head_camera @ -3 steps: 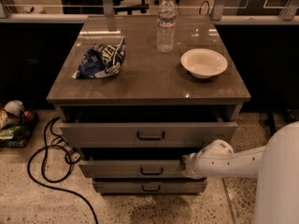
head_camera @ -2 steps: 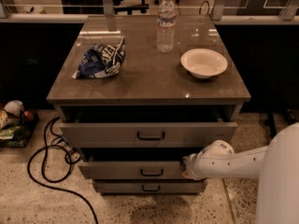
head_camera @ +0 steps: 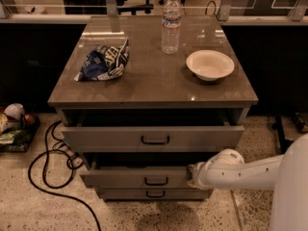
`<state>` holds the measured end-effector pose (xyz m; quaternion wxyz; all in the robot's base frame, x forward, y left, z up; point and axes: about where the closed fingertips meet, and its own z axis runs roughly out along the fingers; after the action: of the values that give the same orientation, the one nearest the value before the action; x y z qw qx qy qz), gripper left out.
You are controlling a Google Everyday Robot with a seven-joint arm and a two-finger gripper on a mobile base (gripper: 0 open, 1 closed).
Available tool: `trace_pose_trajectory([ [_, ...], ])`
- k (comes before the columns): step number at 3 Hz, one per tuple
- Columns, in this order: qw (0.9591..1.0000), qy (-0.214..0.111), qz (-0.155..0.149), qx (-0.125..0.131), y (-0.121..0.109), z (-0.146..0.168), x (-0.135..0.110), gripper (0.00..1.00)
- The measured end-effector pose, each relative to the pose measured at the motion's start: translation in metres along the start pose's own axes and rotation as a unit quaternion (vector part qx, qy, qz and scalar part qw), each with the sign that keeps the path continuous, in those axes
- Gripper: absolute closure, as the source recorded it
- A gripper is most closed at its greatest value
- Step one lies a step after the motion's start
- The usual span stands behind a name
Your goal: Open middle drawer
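Observation:
The middle drawer [head_camera: 120, 178] is the second grey front on the cabinet, with a small black bar handle [head_camera: 156, 181]. It stands a little way out, with a dark gap above its front. My gripper [head_camera: 191, 175] is at the right part of this drawer's front, at the end of the white arm [head_camera: 240, 171] that reaches in from the right. Its tip lies against the top edge of the front, to the right of the handle. The top drawer [head_camera: 154, 137] above is pulled out further. The lowest drawer [head_camera: 144, 194] sits nearly flush below.
On the cabinet top [head_camera: 154, 88] lie a crumpled blue chip bag [head_camera: 103, 61], a water bottle [head_camera: 171, 24] and a white bowl [head_camera: 210, 65]. A black cable [head_camera: 45, 170] loops over the floor to the left, near a bin of items [head_camera: 13, 126].

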<state>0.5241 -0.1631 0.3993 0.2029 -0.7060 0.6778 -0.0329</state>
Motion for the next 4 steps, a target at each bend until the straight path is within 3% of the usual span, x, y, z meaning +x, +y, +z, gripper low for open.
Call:
trace_pose_trajectory([
  [1, 1.0000, 0.000, 0.000, 0.000, 0.001, -0.001, 0.000, 1.00],
  [3, 0.9998, -0.008, -0.007, -0.014, 0.040, -0.020, -0.007, 1.00],
  [4, 0.9998, -0.008, -0.007, -0.014, 0.039, -0.020, -0.007, 1.00],
])
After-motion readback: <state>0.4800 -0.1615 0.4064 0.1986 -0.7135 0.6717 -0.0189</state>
